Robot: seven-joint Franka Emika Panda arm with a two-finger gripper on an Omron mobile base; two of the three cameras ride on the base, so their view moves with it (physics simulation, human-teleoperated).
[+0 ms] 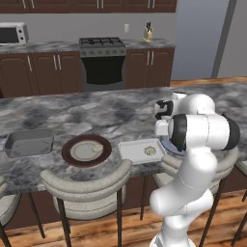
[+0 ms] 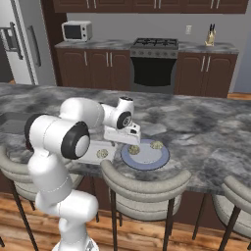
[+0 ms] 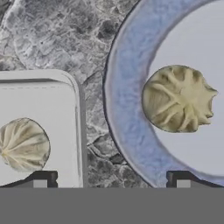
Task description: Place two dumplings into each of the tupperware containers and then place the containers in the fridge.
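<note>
Dumplings, small pale pleated lumps, are being moved: one (image 3: 24,144) lies in the whitish rectangular tupperware tray (image 3: 52,100), two more on the round blue-rimmed plate (image 3: 127,118) just right. The gripper (image 3: 111,179) hangs wide apart, holding nothing. Next, one of the plate's dumplings must be grasped.

Even, flat rendered lighting, moderately bright, no clear light source. Shadows faint: soft dark patch under counter (image 1: 58,116) overhang, weak shading beneath stools (image 2: 142,188). No glare; slight sheen on white arm (image 1: 200,132). Base views low-res, mildly soft, cabinets (image 2: 98,63) dark. Hand view close-up, blurry, pixelated texture on dumpling (image 3: 178,99) and blue-rimmed plate (image 3: 127,109). No visible edge distortion.
</note>
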